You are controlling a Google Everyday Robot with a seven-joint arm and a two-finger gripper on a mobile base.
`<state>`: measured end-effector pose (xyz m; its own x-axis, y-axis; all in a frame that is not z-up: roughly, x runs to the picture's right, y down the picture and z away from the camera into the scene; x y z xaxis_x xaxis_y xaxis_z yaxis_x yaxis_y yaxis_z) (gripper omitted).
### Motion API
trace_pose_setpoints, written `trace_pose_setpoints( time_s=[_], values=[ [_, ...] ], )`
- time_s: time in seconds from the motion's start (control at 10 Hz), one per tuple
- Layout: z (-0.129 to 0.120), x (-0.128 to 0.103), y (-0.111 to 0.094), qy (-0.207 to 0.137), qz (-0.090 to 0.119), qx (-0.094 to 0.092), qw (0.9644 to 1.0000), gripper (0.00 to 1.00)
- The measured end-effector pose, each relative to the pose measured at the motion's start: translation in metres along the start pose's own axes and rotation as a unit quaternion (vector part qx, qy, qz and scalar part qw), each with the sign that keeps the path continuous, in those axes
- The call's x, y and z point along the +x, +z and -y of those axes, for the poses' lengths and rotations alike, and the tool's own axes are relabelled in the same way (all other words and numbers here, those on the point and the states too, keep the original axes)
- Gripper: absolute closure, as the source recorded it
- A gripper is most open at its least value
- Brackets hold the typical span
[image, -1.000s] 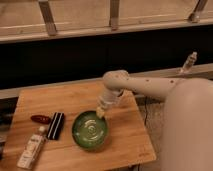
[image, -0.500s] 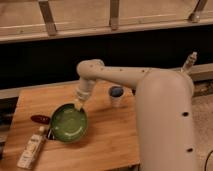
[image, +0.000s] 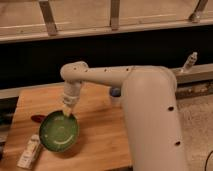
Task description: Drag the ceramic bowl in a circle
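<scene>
A white packet lies nearest, just left of the bowl and a little nearer than it, at the tabletop's near left corner. The green bowl is held up over the left part of the wooden tabletop, its inside showing. A small red thing lies just beyond the bowl's left edge, close to the rim. The pincer points down at the bowl's far rim, its fingers pressed together on that rim. From there the white arm rises above the bowl, bends, and runs right into a thick white body that fills the space right of the bowl. A blue cup shows beyond and right of the bowl, mostly hidden behind the arm. Farther back than the bowl runs a dark wall with a rail above.
</scene>
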<state>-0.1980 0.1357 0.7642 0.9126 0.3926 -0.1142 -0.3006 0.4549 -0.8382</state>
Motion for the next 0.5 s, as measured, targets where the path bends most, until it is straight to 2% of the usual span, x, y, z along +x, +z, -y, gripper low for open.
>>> trace_pose_setpoints(
  time_s=[0.3, 0.5],
  values=[
    [-0.009, 0.058, 0.012, 0.027, -0.023, -0.017, 0.9992, 1.00],
    [-0.010, 0.114, 0.019, 0.059, -0.033, -0.029, 0.9973, 1.00]
  ],
)
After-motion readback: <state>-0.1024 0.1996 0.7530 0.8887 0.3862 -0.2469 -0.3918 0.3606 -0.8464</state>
